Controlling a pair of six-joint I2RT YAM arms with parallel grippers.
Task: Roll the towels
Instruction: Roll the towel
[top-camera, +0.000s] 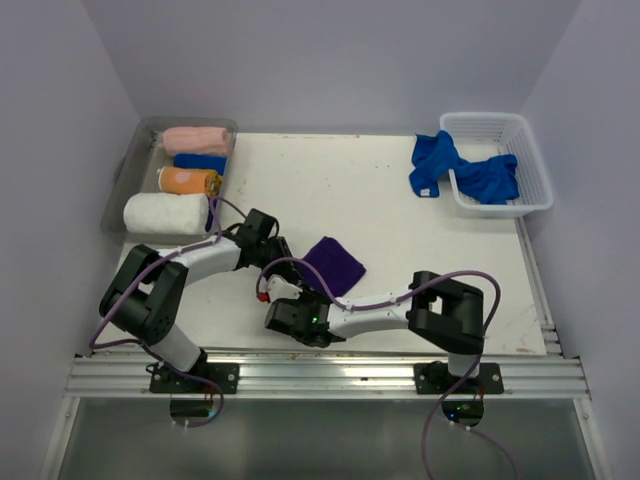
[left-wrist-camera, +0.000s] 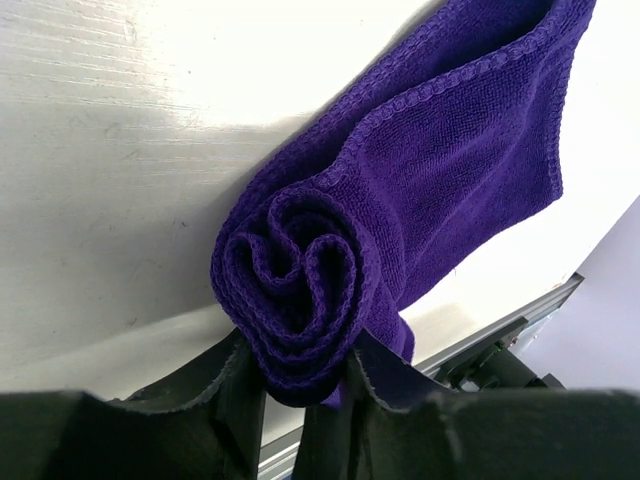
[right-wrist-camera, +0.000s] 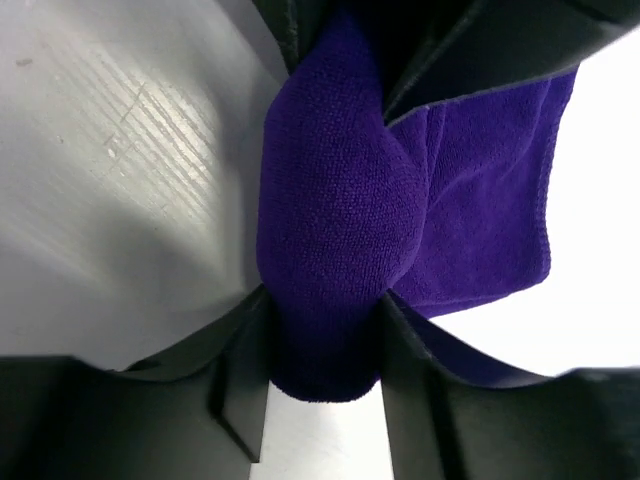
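1. Tabletop, white and scuffed, fills a booth of pale lilac walls, with a metal rail along its near edge.
2. On the near-middle of that surface lies the purple towel, its near-left end wound into a tight spiral and its far-right part spread flat on the table.
3. At the towel's left, the left gripper pinches one end of the roll, fingers pressed against the spiral's sides.
4. At the towel's near side, the right gripper closes on the opposite end of the same roll and faces the left one along its length.
5. From above, both wrists and their purple cables crowd over the rolled end and hide it.
6. Far and left of the towel, a clear bin holds four finished rolls: pink, blue, orange and white.
7. Far and right of the towel, a white basket holds loose blue towels, one draped over its left rim onto the table.
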